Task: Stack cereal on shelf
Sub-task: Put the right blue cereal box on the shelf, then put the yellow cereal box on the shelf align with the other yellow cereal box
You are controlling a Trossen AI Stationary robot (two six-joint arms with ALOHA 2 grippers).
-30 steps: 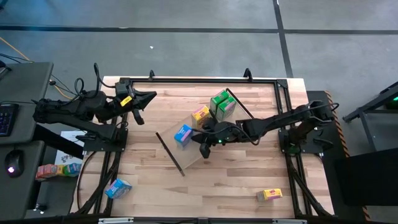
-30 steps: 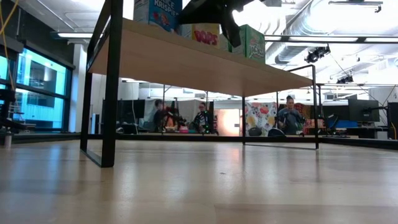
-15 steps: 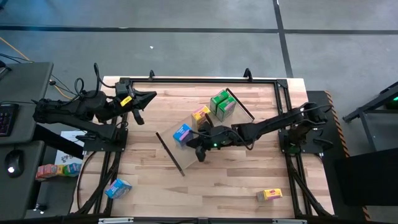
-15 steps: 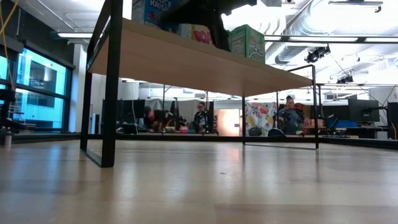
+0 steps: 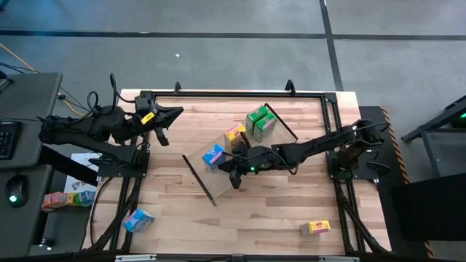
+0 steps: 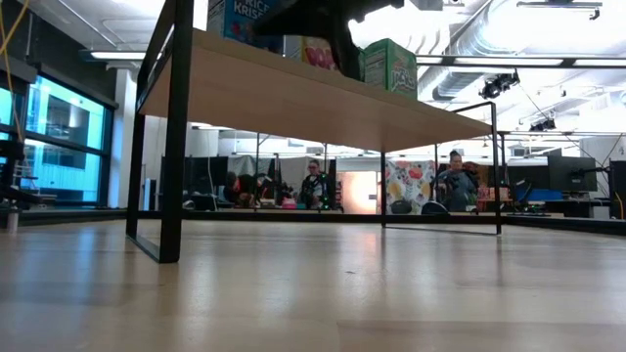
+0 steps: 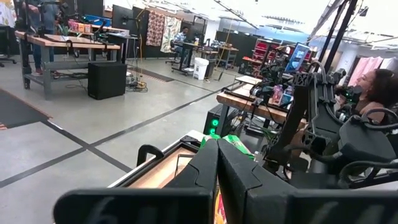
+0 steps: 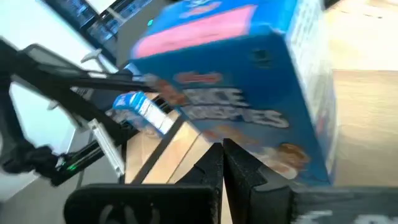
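The shelf stands slantwise mid-table, a light board on dark end panels. Four cereal boxes stand on it: blue, yellow and two green; the low view shows blue, yellow and green. My right gripper is over the shelf, shut, right beside the blue box. My left gripper waits shut near the table's far left corner. Another blue box and another yellow box lie on the tabletop. My right gripper pushes the blue box with its shut fingertips, which meet the lower part of the printed front. The fingers come level from the table's right side. The box stands upright on the shelf board.
A black frame runs along the table's far edge and down both sides. The yellow and green boxes stand close behind my right arm on the shelf. There is open tabletop toward the near edge. People sit in the room beyond.
My right gripper has moved toward the table's left along the shelf, up to the blue box, staying shut. The blue box has shifted and turned slightly on the board. The yellow and green boxes have stayed put.
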